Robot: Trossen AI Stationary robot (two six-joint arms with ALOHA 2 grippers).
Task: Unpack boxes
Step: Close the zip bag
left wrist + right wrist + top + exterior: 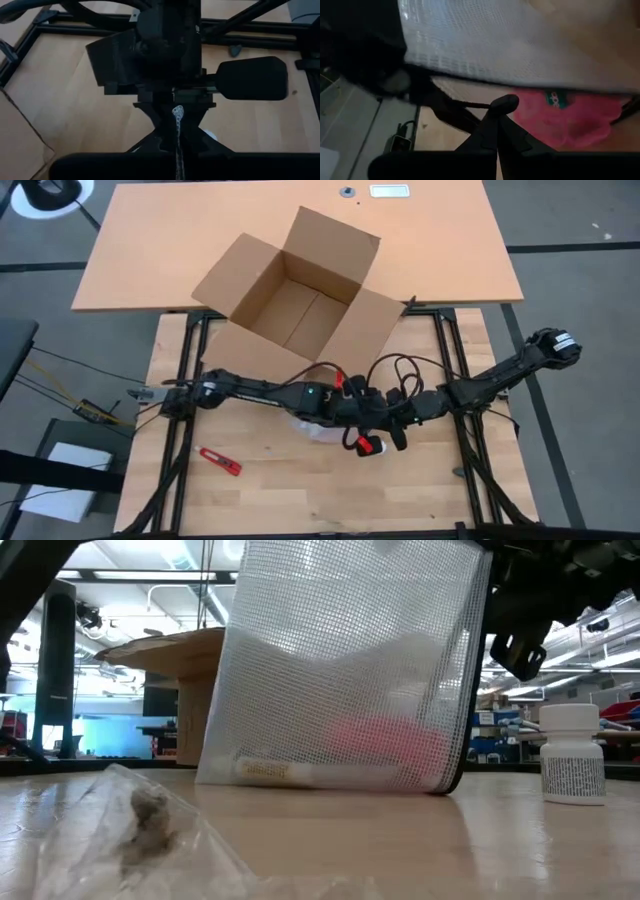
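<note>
Four stiff, light flaps on the cardboard carton (300,290) beyond my pinched-shut fingers (177,145) offer the best hold.

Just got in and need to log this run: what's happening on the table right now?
Both arms meet over the near table, holding up a mesh pouch with something pink inside; the left gripper is shut on its top edge and the right gripper lower down, on its dark side edge. The cardboard box sits open and looks empty behind them. A white bottle and a crumpled clear bag lie nearby.
</note>
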